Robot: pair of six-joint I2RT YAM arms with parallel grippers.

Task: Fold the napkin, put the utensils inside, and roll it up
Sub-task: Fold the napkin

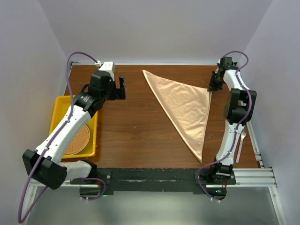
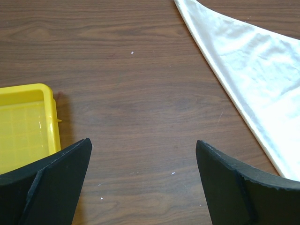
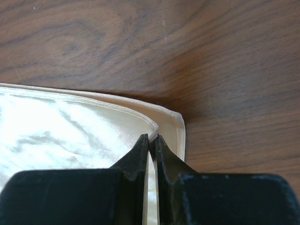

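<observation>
The peach-orange napkin [image 1: 185, 105] lies folded into a triangle on the brown table, one point at the back, one at the front right. My right gripper [image 1: 212, 86] is at its right corner, and in the right wrist view the gripper [image 3: 152, 138] is shut on the top layer's hemmed edge of the napkin [image 3: 70, 136], lifting it slightly off the layer below. My left gripper [image 1: 121, 87] hovers open over bare wood to the left of the cloth. In its wrist view the gripper [image 2: 143, 143] holds nothing, and the napkin [image 2: 253, 70] lies at upper right. A pale fork [image 1: 242, 140] lies on the wood inside the table's right rail beside the right arm.
A yellow tray [image 1: 58, 105] stands at the left edge of the table with a round woven mat [image 1: 77, 139] inside; its corner [image 2: 28, 122] shows by the left finger. Bare wood [image 1: 136, 126] lies between the tray and the napkin.
</observation>
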